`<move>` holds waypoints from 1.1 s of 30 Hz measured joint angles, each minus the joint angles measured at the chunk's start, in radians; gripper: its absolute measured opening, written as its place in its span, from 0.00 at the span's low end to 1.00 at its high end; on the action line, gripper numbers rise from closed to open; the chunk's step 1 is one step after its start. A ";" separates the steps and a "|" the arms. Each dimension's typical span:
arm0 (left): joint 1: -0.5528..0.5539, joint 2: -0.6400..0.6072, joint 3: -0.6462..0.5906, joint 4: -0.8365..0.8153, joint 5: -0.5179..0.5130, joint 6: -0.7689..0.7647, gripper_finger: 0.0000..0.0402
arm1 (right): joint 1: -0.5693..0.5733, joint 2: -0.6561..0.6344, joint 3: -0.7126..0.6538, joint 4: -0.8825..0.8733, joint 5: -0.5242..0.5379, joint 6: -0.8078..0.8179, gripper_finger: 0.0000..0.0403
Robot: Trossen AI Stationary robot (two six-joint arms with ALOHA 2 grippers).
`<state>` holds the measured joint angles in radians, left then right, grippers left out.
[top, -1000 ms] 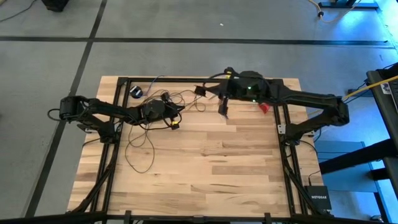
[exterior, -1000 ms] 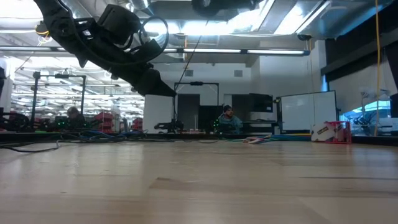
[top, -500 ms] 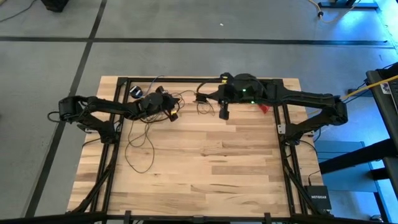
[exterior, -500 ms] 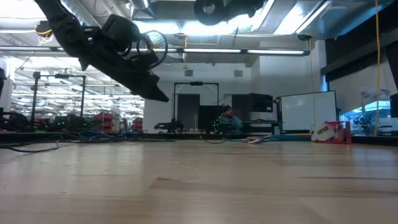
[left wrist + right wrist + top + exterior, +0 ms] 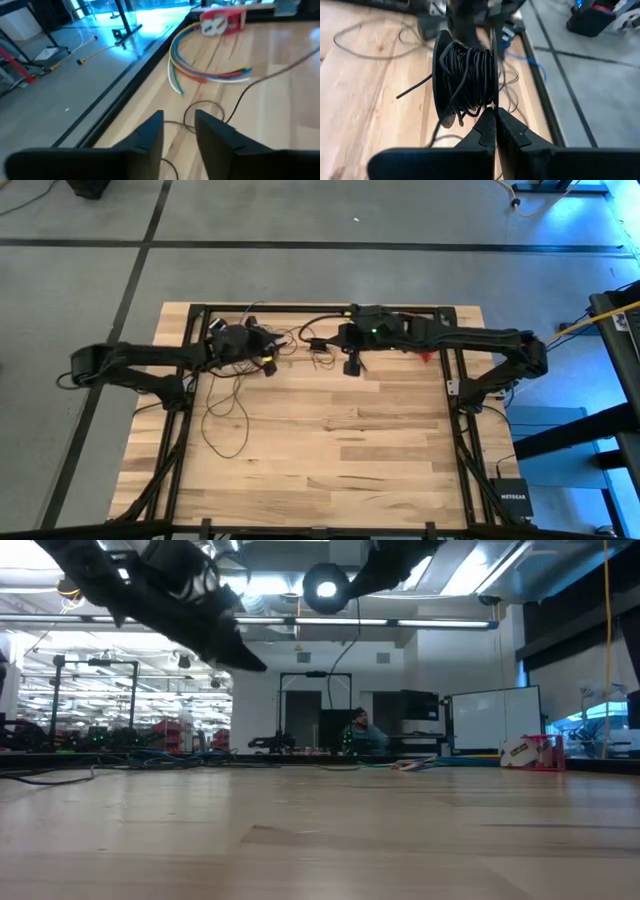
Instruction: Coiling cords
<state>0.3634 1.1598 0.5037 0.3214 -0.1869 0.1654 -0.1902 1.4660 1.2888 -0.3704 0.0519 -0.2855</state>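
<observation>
A pale wooden desk [image 5: 330, 450] lay under two dark arms, its near half bare. Loose loops of the cords [image 5: 225, 415], a thin dark wire, trailed across the left side of the desk and ran toward the far edge, where they tangled beneath the left arm. The left gripper [image 5: 268, 360] hung over that tangle near the far left of the desk; in the left wrist view its two dark fingers [image 5: 150, 137] stood a narrow gap apart with nothing between them, and a strand of wire curled on the wood just beyond. Farther along in that same view lay a short bundle of multicoloured wires [image 5: 200, 70] and a red object [image 5: 222, 21] at the desk's edge. The right gripper [image 5: 350, 363] reached in from the right to the far middle of the desk, close to the left one but apart from it. In the right wrist view its fingers [image 5: 487, 132] were pressed together, pinching the rim of a black spool [image 5: 465, 77] wound thick with the wire. From desk level, the round spool, light showing through its middle, hung overhead, and a seated person [image 5: 357, 730] showed in the room beyond.
</observation>
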 joint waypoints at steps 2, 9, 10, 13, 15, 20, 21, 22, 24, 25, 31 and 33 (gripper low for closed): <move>-0.001 -0.044 0.000 -0.021 0.028 0.015 0.31 | 0.000 0.027 0.000 0.001 0.000 -0.002 0.01; -0.011 -0.135 0.001 0.006 0.160 0.089 0.36 | 0.000 0.122 -0.001 0.003 -0.001 -0.002 0.01; -0.011 -0.135 0.001 0.012 0.172 0.091 0.35 | 0.000 0.138 -0.002 0.008 -0.006 -0.002 0.01; -0.011 -0.118 0.001 0.009 0.188 0.104 0.33 | 0.000 0.186 -0.001 0.045 -0.051 0.000 0.01; -0.011 -0.099 0.001 -0.003 0.188 0.109 0.32 | 0.000 0.227 -0.001 0.046 -0.068 0.000 0.01; -0.011 -0.018 0.001 0.011 0.278 0.107 0.29 | 0.001 0.328 -0.002 0.106 -0.093 0.000 0.01; -0.011 -0.001 0.001 0.014 0.295 0.108 0.29 | 0.001 0.343 -0.002 0.118 -0.099 0.000 0.01; -0.012 0.016 0.001 0.010 0.308 0.108 0.29 | 0.001 0.357 -0.002 0.116 -0.099 0.000 0.01; -0.011 0.052 0.001 0.000 0.312 0.109 0.28 | 0.001 0.381 -0.002 0.132 -0.102 -0.003 0.01; -0.011 0.071 0.001 0.001 0.314 0.109 0.27 | 0.001 0.390 -0.002 0.139 -0.105 -0.005 0.01; -0.010 0.172 0.001 0.018 0.409 0.110 0.24 | 0.000 0.439 -0.002 0.159 -0.106 -0.007 0.01; -0.006 0.201 0.001 0.031 0.409 0.105 0.24 | 0.000 0.451 -0.002 0.170 -0.106 -0.007 0.01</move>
<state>0.3576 1.3611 0.5045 0.3525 0.2218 0.2702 -0.1902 1.9166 1.2869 -0.2002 -0.0545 -0.2924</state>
